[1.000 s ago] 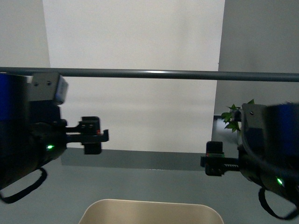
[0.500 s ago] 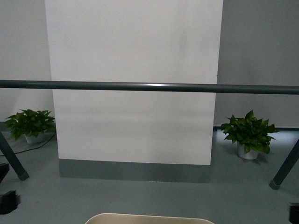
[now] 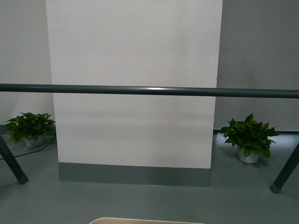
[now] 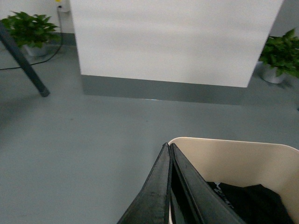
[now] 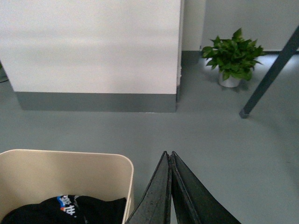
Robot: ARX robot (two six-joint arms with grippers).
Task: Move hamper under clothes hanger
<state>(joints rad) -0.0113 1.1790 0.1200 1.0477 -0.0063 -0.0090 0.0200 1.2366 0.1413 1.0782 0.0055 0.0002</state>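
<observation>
The clothes hanger's dark grey bar [image 3: 149,90] runs straight across the front view, with slanted legs [image 3: 286,170] at both sides. Only the far rim of the cream hamper [image 3: 145,220] shows at the bottom edge there. In the left wrist view the hamper [image 4: 233,158] holds dark clothing [image 4: 252,205], and my left gripper [image 4: 168,146] is shut, its tips over the hamper's far left corner. In the right wrist view my right gripper [image 5: 168,154] is shut and empty, just beside the hamper [image 5: 70,172]. Neither arm appears in the front view.
A white wall panel [image 3: 135,70] with a grey base stands behind the bar. Potted plants sit on the floor at the left [image 3: 29,128] and right [image 3: 248,137]. A cable [image 4: 28,58] trails by the left plant. Grey floor [image 3: 149,200] lies between hamper and wall.
Both arms have dropped out of the front view. The hamper's rim sits lower in the front view than before, and the bar slightly lower too.
</observation>
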